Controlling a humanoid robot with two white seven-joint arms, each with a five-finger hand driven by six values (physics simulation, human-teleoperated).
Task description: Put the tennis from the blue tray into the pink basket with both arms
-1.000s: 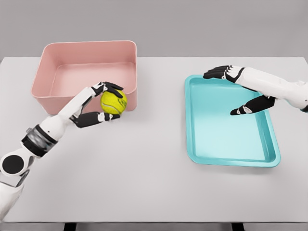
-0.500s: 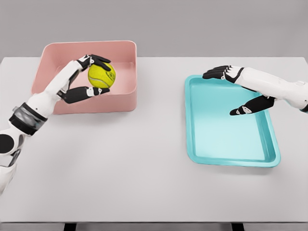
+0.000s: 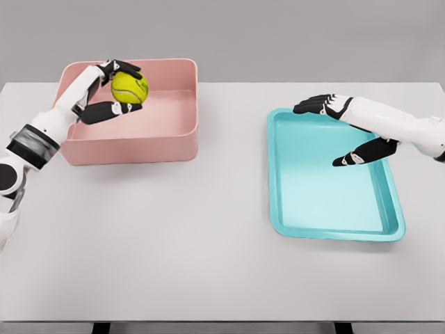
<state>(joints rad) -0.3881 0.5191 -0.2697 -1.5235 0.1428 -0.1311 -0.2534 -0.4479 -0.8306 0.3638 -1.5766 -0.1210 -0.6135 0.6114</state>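
The yellow tennis ball (image 3: 129, 88) is held above the inside of the pink basket (image 3: 160, 142) at the back left of the table. My left hand (image 3: 115, 89) is shut on the ball, fingers over its top and thumb below it. The blue tray (image 3: 327, 209) lies on the right with nothing in it. Over the tray's far part my right hand (image 3: 337, 132) hovers open, fingers spread and holding nothing.
The white table (image 3: 208, 236) runs wide between the basket and the tray. Its front edge lies near the bottom of the view.
My left hand has carried the ball up and back, from in front of the basket's near wall to above its interior. The right hand has stayed in place.
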